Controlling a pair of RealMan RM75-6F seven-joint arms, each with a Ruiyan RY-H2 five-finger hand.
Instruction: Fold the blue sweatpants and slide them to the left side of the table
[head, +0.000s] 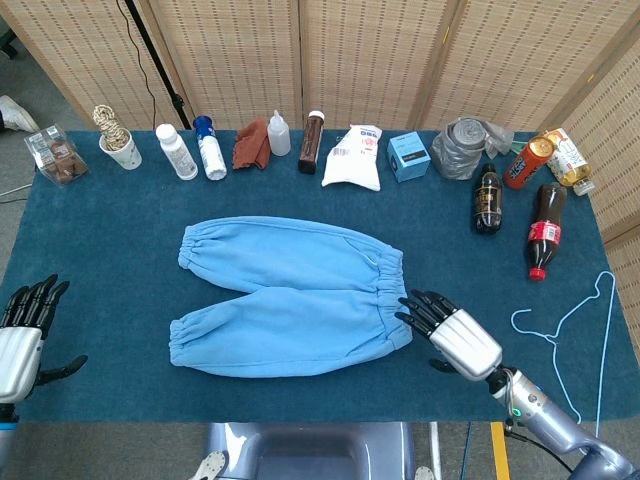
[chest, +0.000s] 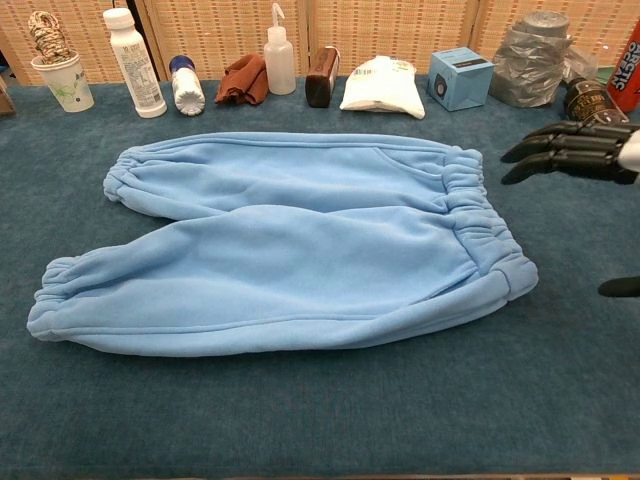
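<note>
Blue sweatpants (head: 290, 297): light blue fleece, spread flat and unfolded at the middle of the desk (head: 110, 230); elastic waistband toward the robot's right, both cuffed legs pointing left.

Right hand (head: 452, 335): hovers just beside the waistband, palm down, fingers (chest: 560, 150) spread apart and holding nothing.

Left hand (head: 22, 338): at the near left edge of the desk, well apart from the garment, fingers extended and empty.

Back row, left to right: clear box (head: 58, 156); paper cup (head: 121, 148) holding coiled rope; white bottle (head: 177, 152); blue-capped white bottle (head: 209, 147); brown cloth (head: 251, 143); squeeze bottle (head: 279, 133); dark bottle (head: 312, 142); white pouch (head: 353, 157), print too small to read; small blue box (head: 408, 156); grey plastic bundle (head: 469, 146).

Right side: two dark soda bottles (head: 487, 199), one with a red label; orange bottle (head: 527, 161), lettering unreadable.

Hanger (head: 570, 330): pale wire, at the right edge.

Surface and room: dark blue cloth covers the desk; woven folding screens (head: 370, 55) behind.
</note>
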